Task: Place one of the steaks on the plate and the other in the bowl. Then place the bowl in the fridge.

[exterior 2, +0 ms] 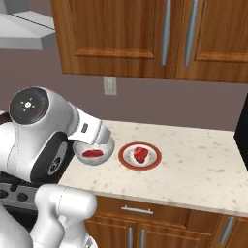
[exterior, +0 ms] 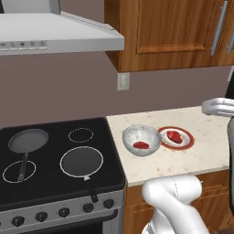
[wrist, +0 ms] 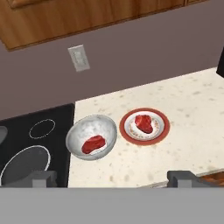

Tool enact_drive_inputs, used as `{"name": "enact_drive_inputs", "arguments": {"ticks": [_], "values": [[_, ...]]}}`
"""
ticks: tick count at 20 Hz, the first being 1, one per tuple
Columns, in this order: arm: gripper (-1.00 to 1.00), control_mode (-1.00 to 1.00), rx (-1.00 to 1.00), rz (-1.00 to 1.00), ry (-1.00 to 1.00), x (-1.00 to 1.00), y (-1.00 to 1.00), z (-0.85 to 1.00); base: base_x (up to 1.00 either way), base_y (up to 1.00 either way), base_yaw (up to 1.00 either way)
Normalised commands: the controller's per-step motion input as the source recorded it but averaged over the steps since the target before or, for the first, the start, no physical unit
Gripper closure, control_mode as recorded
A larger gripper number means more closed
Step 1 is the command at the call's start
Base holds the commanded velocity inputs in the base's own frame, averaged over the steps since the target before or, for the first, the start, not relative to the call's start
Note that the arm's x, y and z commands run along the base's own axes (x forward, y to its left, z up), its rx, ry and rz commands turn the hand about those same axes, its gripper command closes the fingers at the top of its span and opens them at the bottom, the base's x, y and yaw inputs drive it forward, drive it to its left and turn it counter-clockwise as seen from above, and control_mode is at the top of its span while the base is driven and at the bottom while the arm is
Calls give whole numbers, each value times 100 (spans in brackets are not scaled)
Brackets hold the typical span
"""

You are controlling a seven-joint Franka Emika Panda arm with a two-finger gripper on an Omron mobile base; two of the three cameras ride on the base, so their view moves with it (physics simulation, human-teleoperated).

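Note:
The whitish-grey bowl (exterior: 132, 135) (wrist: 87, 127) stands on the counter just right of the stove, with one red steak (exterior: 141, 145) (exterior 2: 92, 153) (wrist: 94, 144) lying in it. Right beside it sits the red-rimmed plate (exterior: 188, 137) (exterior 2: 155, 162) (wrist: 164, 131), which carries the other steak (exterior: 173, 136) (exterior 2: 140, 154) (wrist: 144, 123). My gripper (wrist: 112, 178) hangs open and empty, high above the counter's front edge, well back from both dishes. In the right base view my arm covers part of the bowl (exterior 2: 107, 147). The fridge is only partly in view.
A black stove (exterior: 55, 183) at the left holds two dark frying pans (exterior: 28, 140) (exterior: 81, 161). Wooden wall cabinets (exterior 2: 121, 34) and a range hood (exterior: 55, 36) hang overhead. The speckled counter (exterior 2: 203, 164) runs bare to the right of the plate.

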Motion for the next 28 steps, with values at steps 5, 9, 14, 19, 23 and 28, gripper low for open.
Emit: {"name": "enact_drive_inputs", "arguments": {"ticks": [5, 9, 14, 19, 23, 28], "values": [[-100, -100, 12, 3, 35, 0, -35, -20, 0, 0, 0], [-100, -100, 0, -2, 35, 3, 0, -17, 0, 0, 0], [-100, -100, 0, -3, 6, 1, 0, -53, 0, 0, 0], [-100, -100, 0, 0, -4, 0, 1, -62, 0, 0, 0], [-100, -100, 0, -1, -2, 13, 6, -44, 0, 0, 0], [-100, -100, 0, -7, 0, 33, 28, -42, 0, 0, 0]]}}
